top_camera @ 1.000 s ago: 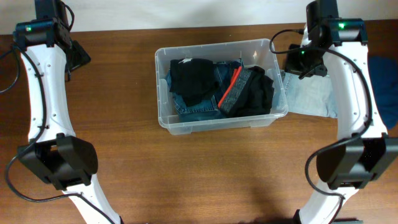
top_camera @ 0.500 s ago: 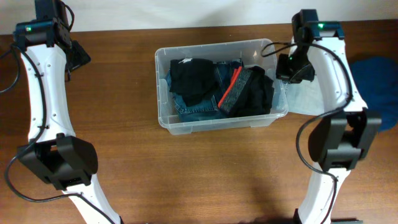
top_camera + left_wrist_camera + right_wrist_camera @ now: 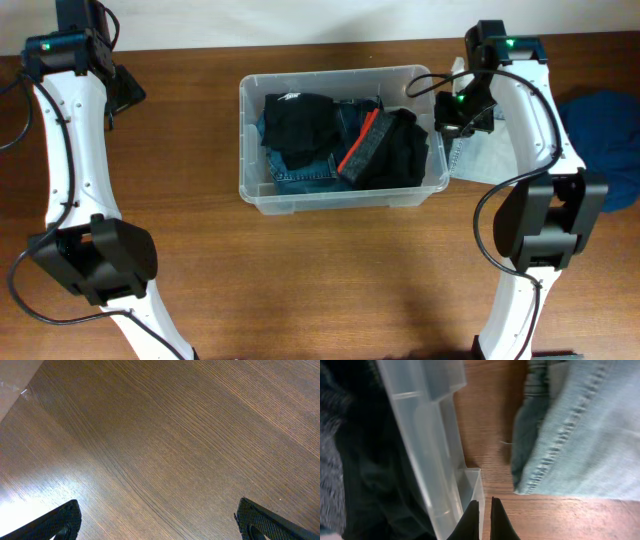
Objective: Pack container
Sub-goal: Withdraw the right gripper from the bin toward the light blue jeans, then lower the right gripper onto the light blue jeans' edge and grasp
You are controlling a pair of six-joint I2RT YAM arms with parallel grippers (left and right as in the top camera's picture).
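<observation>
The clear plastic container [image 3: 340, 72] stands at the middle back of the table, holding a black garment [image 3: 300, 125], blue jeans [image 3: 300, 178] and a grey piece with a red stripe [image 3: 362, 150]. My right gripper [image 3: 458, 108] is at the container's right rim. In the right wrist view its fingers [image 3: 485, 520] are nearly together, with the edge of the container's rim [image 3: 420, 435] beside them. My left gripper [image 3: 125, 90] is at the far back left, away from the container. It is open and empty over bare wood [image 3: 155, 520].
A light denim garment [image 3: 495, 155] lies on the table just right of the container, close to my right gripper; it also shows in the right wrist view [image 3: 590, 425]. A dark blue cloth [image 3: 600, 120] lies at the right edge. The table is brown wood.
My right gripper has moved left to the container's right rim. The container has shifted a little to the left. The left arm has not moved.
</observation>
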